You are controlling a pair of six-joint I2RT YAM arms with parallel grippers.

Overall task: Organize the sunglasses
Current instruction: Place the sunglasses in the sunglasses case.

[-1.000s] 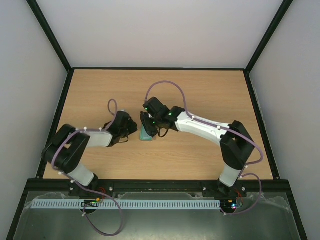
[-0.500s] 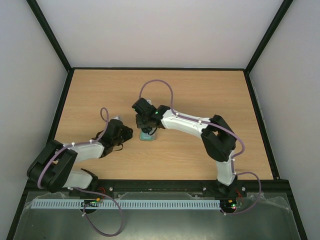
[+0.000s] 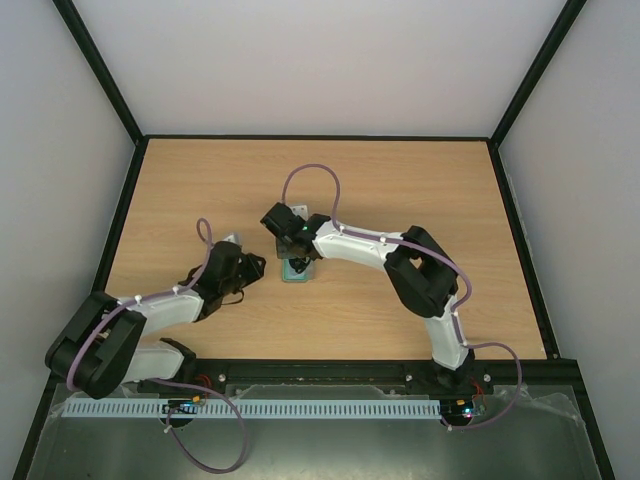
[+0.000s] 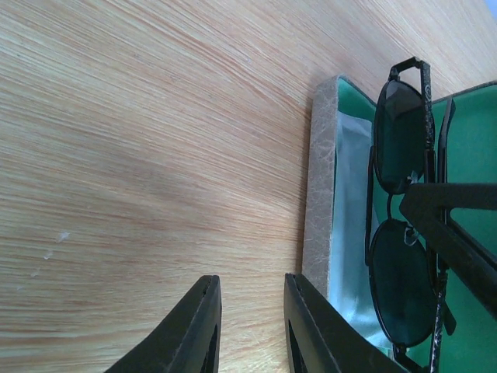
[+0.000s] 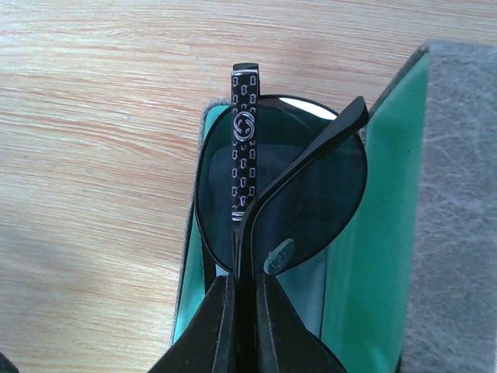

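While the right gripper [image 5: 245, 289] stays out over the middle of the table [image 3: 400, 180], we see its fingers pressed together on the sunglasses [image 5: 291, 186], pinching the thin dark frame where the slim temple arms run down between the pads. One temple arm carries a small repeating pattern and points straight up in the right wrist view. The other is plain and crosses the dark lens on a slant.

We find the pair inside the open grey case [image 4: 317, 194], both round lenses lying over the green lining. A pale cloth [image 4: 348, 233] lies in the case along the near wall, beside the lenses. We cannot tell whether the frame rests on the lining or hangs just above it. The case's lid stands open on the far side of the glasses.

Our left gripper [image 4: 250, 284] sits low over bare wood, just beside the case and apart from it. Its fingers are slightly spread, with nothing between them.
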